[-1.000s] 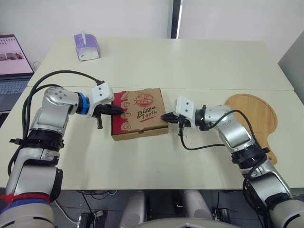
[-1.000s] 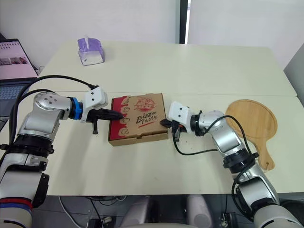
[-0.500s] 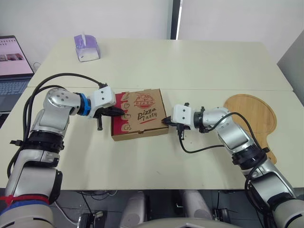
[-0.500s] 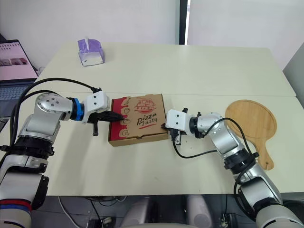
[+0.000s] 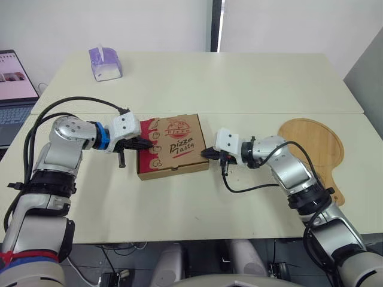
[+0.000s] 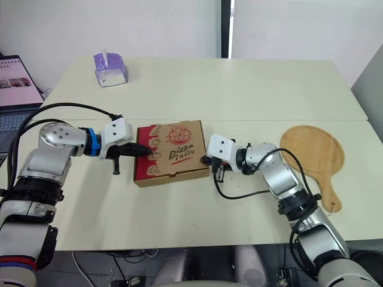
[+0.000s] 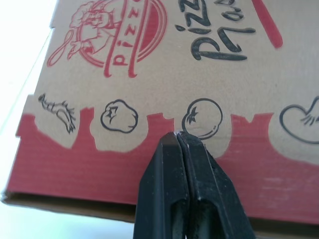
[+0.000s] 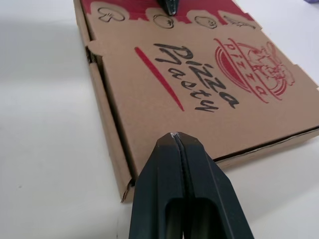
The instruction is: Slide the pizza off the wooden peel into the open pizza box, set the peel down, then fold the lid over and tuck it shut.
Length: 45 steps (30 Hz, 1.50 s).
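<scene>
The closed pizza box (image 5: 170, 147) is pressed at its red edge by the left gripper (image 5: 146, 144), fingers together; the right gripper (image 5: 206, 153), likewise closed, is held at the opposite edge.

Bright, even light; a soft shadow hugs the pizza box (image 5: 172, 146) along its near side, and the table (image 5: 251, 84) glares white beside it.

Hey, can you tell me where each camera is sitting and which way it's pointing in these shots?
Left and right eye views: on the head, looking forward and down at the table, the closed pizza box and the wooden peel; both arms show.
Left wrist view: on the left arm, looking along the shut left gripper at the box's red edge.
Right wrist view: on the right arm, looking along the shut right gripper across the box top.
Shared: every view shows the box; the right wrist view also catches the left gripper's tip.
</scene>
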Each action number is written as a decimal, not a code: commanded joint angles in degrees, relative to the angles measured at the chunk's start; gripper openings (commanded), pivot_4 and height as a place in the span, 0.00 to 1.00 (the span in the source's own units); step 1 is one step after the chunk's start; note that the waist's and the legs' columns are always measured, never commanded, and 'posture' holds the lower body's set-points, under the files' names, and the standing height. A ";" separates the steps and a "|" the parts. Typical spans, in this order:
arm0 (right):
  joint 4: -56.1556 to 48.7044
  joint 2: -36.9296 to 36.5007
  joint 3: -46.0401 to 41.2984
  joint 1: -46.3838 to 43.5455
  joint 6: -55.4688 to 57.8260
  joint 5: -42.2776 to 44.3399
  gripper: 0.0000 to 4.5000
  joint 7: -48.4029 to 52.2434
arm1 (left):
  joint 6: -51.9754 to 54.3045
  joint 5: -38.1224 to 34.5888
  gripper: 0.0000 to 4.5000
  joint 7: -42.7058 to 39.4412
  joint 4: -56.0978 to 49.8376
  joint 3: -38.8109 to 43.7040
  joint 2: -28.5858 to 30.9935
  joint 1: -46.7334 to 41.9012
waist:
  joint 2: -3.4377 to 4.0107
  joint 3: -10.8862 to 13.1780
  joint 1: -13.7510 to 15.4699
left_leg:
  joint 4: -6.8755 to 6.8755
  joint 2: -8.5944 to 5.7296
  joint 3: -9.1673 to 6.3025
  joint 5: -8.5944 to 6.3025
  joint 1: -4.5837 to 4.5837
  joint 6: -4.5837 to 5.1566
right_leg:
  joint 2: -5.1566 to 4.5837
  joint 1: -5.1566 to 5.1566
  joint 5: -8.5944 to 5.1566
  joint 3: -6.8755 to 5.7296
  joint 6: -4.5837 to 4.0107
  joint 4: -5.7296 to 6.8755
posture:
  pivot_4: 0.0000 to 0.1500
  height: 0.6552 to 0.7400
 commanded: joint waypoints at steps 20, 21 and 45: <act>25.14 0.79 1.05 -13.26 -9.41 -8.74 0.01 -3.77 | 12.34 -0.57 0.00 17.93 -12.11 8.37 4.67 12.67 | -0.07 0.11 0.33 | -0.02 -0.04 0.01 0.15 -0.98 -0.28 | -0.17 -0.92 0.01 -0.03 -0.02 -0.08 | 1.00 1.00; 24.35 0.90 1.05 -12.85 -8.88 -8.30 0.01 -3.04 | 13.04 -0.99 0.00 17.80 -13.50 7.86 3.84 13.07 | -0.07 0.11 0.43 | -0.02 -0.05 0.00 0.15 -1.02 -0.28 | -0.19 -0.93 0.02 -0.04 -0.01 -0.10 | 1.00 1.00; -13.11 -10.47 -2.83 5.83 13.24 -1.06 0.01 3.90 | 13.36 -0.44 0.00 11.22 -19.14 -5.60 -8.10 8.06 | -0.07 0.11 2.07 | 0.05 -0.15 -0.07 0.07 -0.96 -0.12 | -0.24 -0.75 0.03 -0.12 0.01 -0.08 | 1.00 1.00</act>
